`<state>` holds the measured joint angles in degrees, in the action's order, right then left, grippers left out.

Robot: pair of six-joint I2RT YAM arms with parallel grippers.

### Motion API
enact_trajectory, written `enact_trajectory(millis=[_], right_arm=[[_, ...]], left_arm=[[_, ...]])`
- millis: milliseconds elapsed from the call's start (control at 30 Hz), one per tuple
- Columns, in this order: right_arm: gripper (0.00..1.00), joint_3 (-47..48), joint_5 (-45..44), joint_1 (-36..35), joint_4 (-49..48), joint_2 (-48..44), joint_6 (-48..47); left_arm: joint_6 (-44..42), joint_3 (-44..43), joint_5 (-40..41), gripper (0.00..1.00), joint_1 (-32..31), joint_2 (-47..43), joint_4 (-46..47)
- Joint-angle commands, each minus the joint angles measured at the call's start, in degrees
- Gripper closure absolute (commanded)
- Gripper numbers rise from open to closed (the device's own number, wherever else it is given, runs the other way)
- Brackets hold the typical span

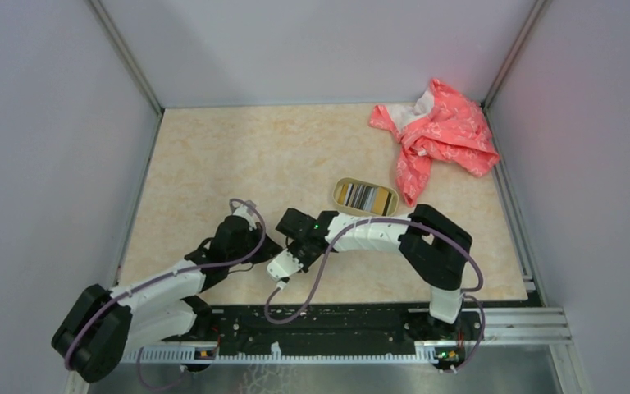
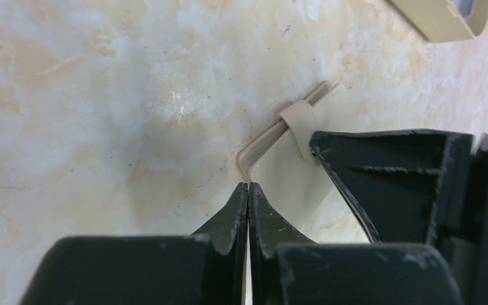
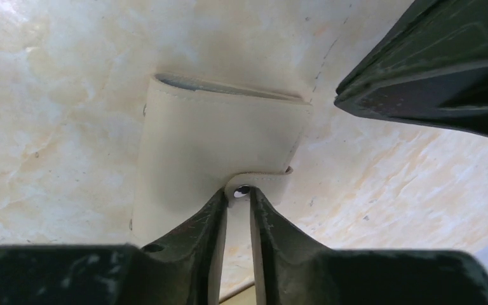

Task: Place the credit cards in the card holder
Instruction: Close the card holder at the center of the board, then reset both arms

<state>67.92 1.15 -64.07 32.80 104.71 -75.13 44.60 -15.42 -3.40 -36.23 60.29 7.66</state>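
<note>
Opening step. Holder (image 3: 222,136) closed, front centre; cards (image 1: 364,197) in dish (image 1: 335,195), well apart. Right gripper (image 3: 238,192) slightly open at strap (image 3: 267,184); left gripper (image 2: 248,190) shut at holder's corner, perhaps pinning it. Next: pull snap free.

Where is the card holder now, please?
In the right wrist view, the card holder lies flat on the table, its snap tab at the right gripper's jaws, the left gripper by its corner.

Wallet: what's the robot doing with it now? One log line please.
left gripper: shut, tips at wallet corner | right gripper: slightly open at wallet strap | cards: in dish
</note>
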Motion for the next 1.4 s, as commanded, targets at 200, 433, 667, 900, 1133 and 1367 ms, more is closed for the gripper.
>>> enact_trajectory(millis=[200,433,667,900,1133,1367], right_arm=[[0.34,3.43,12.44,5.67,4.75,-11.05,15.83],[0.04,-1.56,19.24,17.79,1.94,-32.42,26.78],[0.02,-8.42,24.51,42.39,-16.45,-52.94,59.85],[0.02,-2.78,23.04,44.02,-9.85,-54.74,60.92],[0.02,-4.2,14.84,43.95,-14.6,-54.92,71.61],[0.01,-4.65,13.33,43.9,-15.88,-55.95,77.64]], left_arm=[[-5.06,1.3,-1.88,0.85,-0.06,-20.65,-6.7],[-9.0,0.9,-6.03,0.44,-0.05,-33.41,-5.16],[-12.18,-4.08,-8.61,0.02,0.0,-39.78,-1.02],[-15.66,-17.51,-8.03,0.02,0.02,-35.37,-9.43],[-14.25,-18.52,-10.26,0.02,0.02,-33.71,-12.22],[-13.64,-16.82,-8.44,0.02,0.0,-36.18,-14.15]])
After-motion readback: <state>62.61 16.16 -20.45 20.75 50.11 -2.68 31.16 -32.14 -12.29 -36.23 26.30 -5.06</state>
